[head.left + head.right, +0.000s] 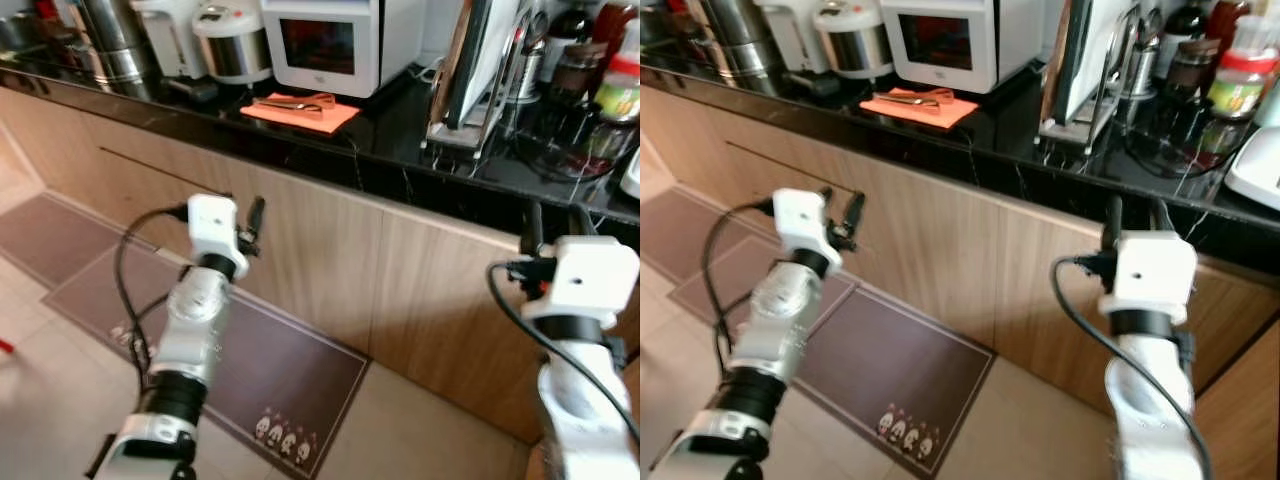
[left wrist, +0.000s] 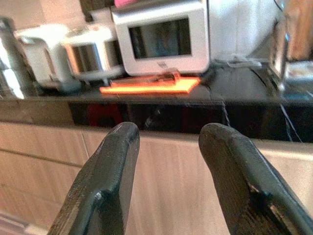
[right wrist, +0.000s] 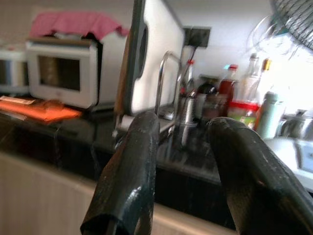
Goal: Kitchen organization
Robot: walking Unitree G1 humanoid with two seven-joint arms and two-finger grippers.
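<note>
An orange cloth [image 1: 298,112] lies on the black counter [image 1: 390,135] in front of the white microwave [image 1: 325,45], with a metal utensil [image 1: 290,103] resting on it. My left gripper [image 1: 250,222] is raised in front of the wooden cabinet fronts, below the counter edge and below the cloth; it is open and holds nothing [image 2: 168,142]. My right gripper [image 1: 555,228] is raised further right, just under the counter edge below the cutting-board rack [image 1: 478,75]. It is open too, with nothing between its fingers [image 3: 183,132].
A rice cooker [image 1: 230,40] and steel pots [image 1: 105,40] stand at the left of the counter. Bottles and jars [image 1: 615,85] crowd the right end. A brown floor mat [image 1: 270,370] lies along the cabinets [image 1: 330,250].
</note>
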